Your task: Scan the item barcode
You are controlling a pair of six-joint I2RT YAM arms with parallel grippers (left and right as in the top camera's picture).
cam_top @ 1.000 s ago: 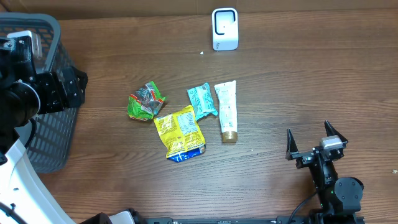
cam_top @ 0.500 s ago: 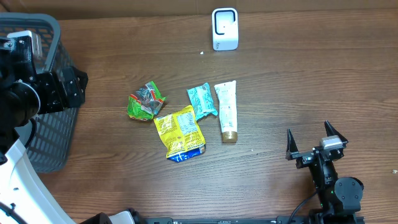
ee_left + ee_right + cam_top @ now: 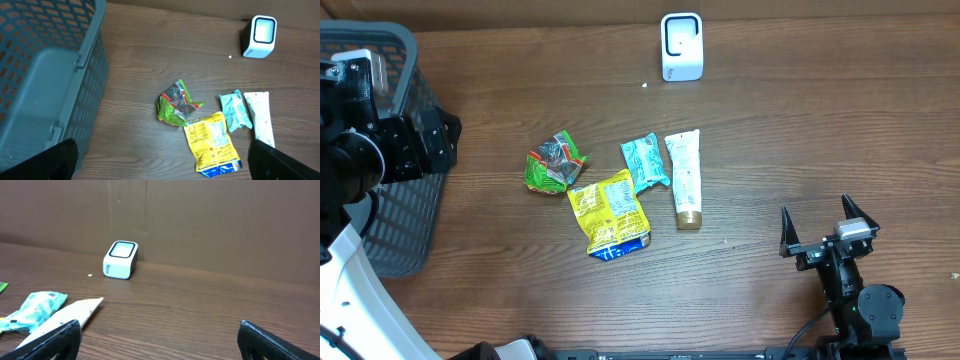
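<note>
Now left end effector point(image 3: 162, 166), right end effector point(image 3: 816, 213) — jaws spread wide.

View along the wooden table point(image 3: 200, 305) from the right gripper point(image 3: 159, 327), whose two dark fingertips point(image 3: 55, 339) occupy the lower corners of the frame, spread wide with only bare tabletop between them. A white barcode scanner point(image 3: 120, 259), box-shaped with a dark-rimmed window on its sloping top, stands upright at the far side of the table, just in front of a plain brown wall point(image 3: 210, 220). At lower left a white tube point(image 3: 67, 314) lies flat, its flat end pointing toward the scanner; a crumpled teal packet point(image 3: 35, 306) lies just beside it on the left. A green sliver point(image 3: 2, 285) shows at the left edge, too little to identify. A small white speck point(image 3: 90, 275) lies near the scanner.
</note>
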